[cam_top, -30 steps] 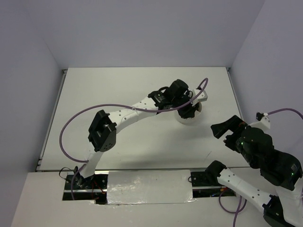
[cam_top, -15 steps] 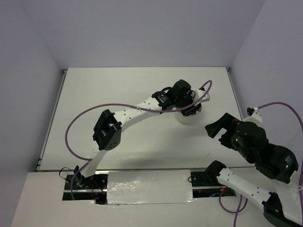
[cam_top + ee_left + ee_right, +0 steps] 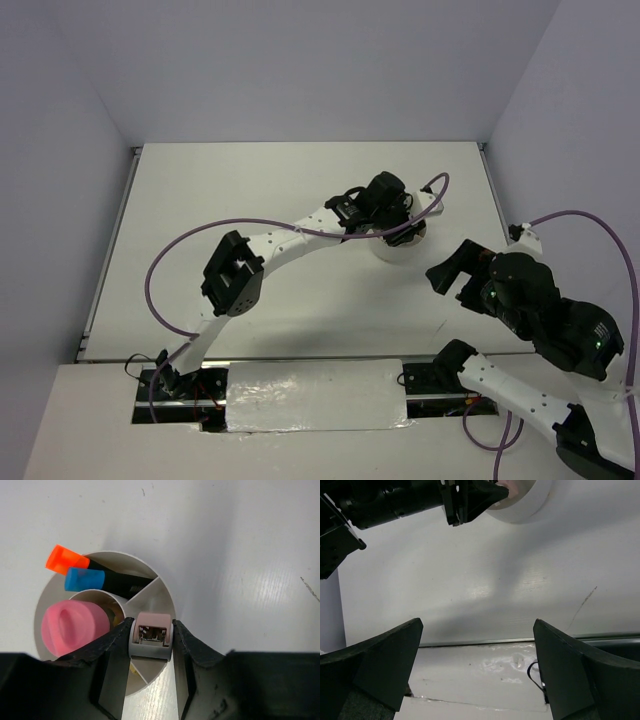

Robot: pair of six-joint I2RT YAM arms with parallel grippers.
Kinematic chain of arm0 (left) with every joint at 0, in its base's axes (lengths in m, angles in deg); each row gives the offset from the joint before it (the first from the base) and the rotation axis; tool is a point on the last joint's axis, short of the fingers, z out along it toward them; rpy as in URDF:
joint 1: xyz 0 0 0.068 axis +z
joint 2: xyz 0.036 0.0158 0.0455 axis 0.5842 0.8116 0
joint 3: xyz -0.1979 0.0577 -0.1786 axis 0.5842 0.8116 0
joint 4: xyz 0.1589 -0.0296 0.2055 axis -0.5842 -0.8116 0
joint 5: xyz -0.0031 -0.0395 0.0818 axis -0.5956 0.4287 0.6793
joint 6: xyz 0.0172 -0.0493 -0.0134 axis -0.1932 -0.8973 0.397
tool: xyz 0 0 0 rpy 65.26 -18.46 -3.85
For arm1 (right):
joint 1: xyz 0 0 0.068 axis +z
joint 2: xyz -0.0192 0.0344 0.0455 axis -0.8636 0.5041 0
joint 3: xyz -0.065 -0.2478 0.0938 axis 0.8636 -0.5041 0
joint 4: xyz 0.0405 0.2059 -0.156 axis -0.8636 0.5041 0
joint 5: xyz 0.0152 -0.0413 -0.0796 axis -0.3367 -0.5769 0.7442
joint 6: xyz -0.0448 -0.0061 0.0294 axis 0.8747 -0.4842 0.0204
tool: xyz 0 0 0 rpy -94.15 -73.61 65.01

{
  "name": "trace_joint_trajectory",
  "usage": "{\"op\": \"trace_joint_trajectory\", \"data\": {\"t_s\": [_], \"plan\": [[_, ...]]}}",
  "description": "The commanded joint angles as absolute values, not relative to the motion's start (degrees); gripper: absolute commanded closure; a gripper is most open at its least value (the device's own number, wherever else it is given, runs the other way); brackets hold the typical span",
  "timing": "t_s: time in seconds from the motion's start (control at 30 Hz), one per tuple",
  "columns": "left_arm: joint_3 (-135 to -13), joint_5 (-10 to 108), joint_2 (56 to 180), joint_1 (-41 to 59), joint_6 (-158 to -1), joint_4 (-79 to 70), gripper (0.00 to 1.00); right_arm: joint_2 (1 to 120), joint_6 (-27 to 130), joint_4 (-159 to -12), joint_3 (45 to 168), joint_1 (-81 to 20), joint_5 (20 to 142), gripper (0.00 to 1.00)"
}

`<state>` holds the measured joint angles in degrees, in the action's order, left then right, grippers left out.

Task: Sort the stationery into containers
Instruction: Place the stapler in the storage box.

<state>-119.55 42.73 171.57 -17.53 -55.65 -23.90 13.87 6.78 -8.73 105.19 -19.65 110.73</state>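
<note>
— How do the fingers (image 3: 116,641) of the left gripper (image 3: 151,644) stand?

— Narrow, pressed on both sides of a small pink stapler (image 3: 151,635). It sits squarely between the tips, over the white tub (image 3: 160,600), near where the dividers meet. Whether it touches a divider, I cannot tell.

— What else is in the tub?

— Two black markers (image 3: 122,583) lean together in the far compartment, one with an orange cap, one with a blue cap, both caps poking over the rim. A pink cylinder (image 3: 75,625) stands upright in the round middle compartment, just beside the gripped stapler.

— And the right gripper (image 3: 480,667)?

— Spread wide, grasping nothing, hanging over bare table (image 3: 485,580). From above it is to the right of the tub and nearer the bases, apart from it. Its own camera sees the left arm's black wrist covering part of the tub's rim.
</note>
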Motion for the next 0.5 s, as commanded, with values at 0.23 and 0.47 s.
{"op": "trace_joint_trajectory", "data": {"t_s": [0.23,0.47], "plan": [[-121.83,43.98,172.49,-16.9,-55.09,-19.59,0.37,19.36,13.24,-13.08,105.7,-19.91,109.61,0.0],[-120.71,42.22,168.02,-16.9,-60.26,-19.59,0.27,22.08,16.58,-16.5,107.8,-19.91,110.04,0.0]]}}
